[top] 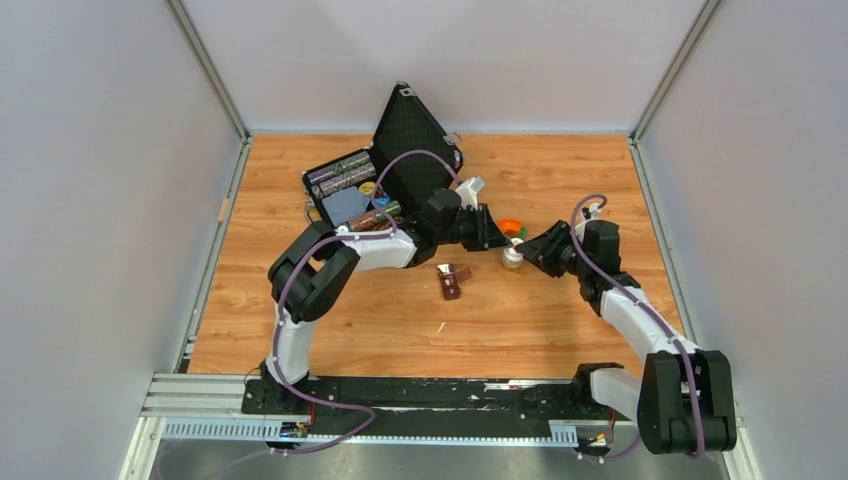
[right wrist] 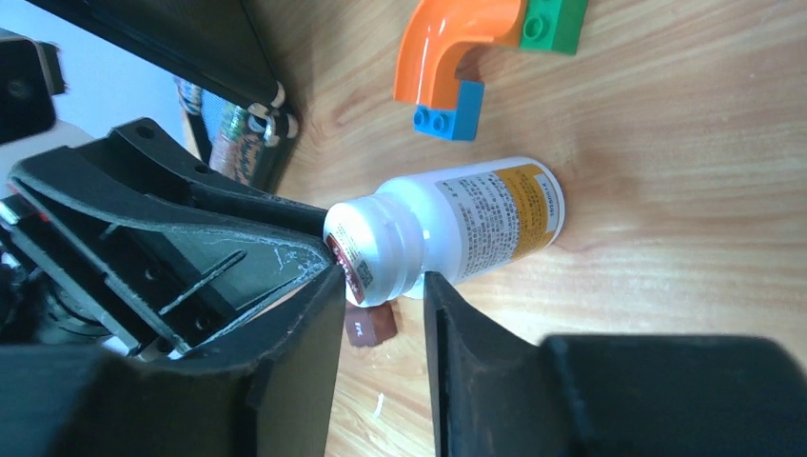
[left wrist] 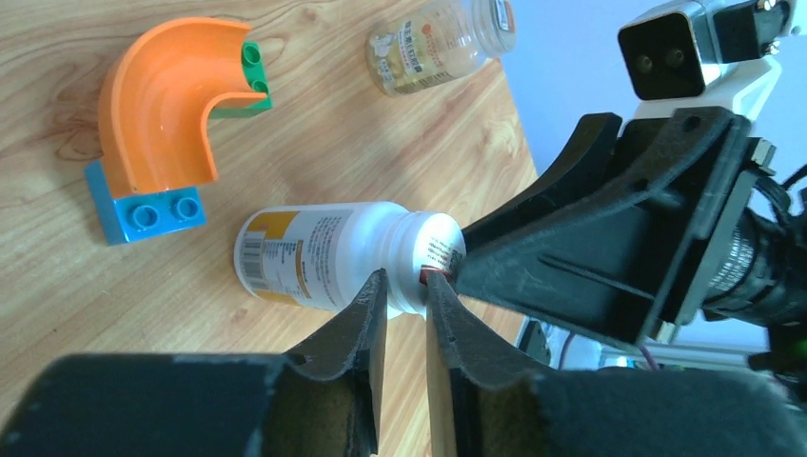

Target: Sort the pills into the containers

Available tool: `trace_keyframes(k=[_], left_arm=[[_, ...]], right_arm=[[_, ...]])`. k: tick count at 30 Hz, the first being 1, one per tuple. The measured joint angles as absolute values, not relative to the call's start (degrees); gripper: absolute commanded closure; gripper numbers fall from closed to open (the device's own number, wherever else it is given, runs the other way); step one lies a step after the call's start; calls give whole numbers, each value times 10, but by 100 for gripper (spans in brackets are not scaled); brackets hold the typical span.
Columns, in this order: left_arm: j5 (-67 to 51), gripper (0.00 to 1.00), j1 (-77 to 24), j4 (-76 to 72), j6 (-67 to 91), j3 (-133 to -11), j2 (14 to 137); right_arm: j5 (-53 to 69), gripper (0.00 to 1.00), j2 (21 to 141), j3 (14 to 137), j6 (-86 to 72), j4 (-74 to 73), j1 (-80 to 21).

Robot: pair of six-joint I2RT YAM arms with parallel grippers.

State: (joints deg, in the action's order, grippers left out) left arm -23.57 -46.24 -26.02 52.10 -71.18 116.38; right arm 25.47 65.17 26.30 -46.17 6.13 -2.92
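A white pill bottle [top: 513, 258] with a yellow label stands upright on the table, cap on; it also shows in the left wrist view [left wrist: 324, 252] and the right wrist view [right wrist: 466, 219]. My left gripper [top: 497, 238] [left wrist: 407, 288] reaches it from the left, jaws a narrow gap apart with the tips at its neck. My right gripper [top: 532, 252] [right wrist: 383, 279] reaches it from the right, jaws open with one fingertip by the cap top and one by the shoulder. The brown strip of containers [top: 452, 281] [right wrist: 369, 326] lies left of the bottle. No pills show loose on the table.
An open black case [top: 400, 170] holding several items stands at the back left. An orange curved block [top: 510, 225] [left wrist: 162, 114] [right wrist: 447, 48] with green and blue bricks lies just behind the bottle. A clear glass jar [left wrist: 440, 48] lies farther off.
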Motion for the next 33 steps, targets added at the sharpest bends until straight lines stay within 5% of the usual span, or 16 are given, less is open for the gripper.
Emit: trace_keyframes(k=[6, 11, 15, 21, 33], left_arm=[[-217, 44, -469, -176, 479, -720, 1136], [-189, 35, -463, -119, 445, -715, 1093], [-161, 35, -453, -101, 422, -674, 1029], [-93, 39, -447, -48, 384, -609, 926], [-25, 42, -432, 32, 381, -502, 898]], right_arm=[[244, 21, 640, 338, -437, -95, -40], [238, 20, 629, 392, -413, -155, -40], [232, 25, 629, 433, -397, -193, -40], [229, 49, 629, 451, -387, -230, -59], [66, 69, 697, 499, -429, -275, -253]])
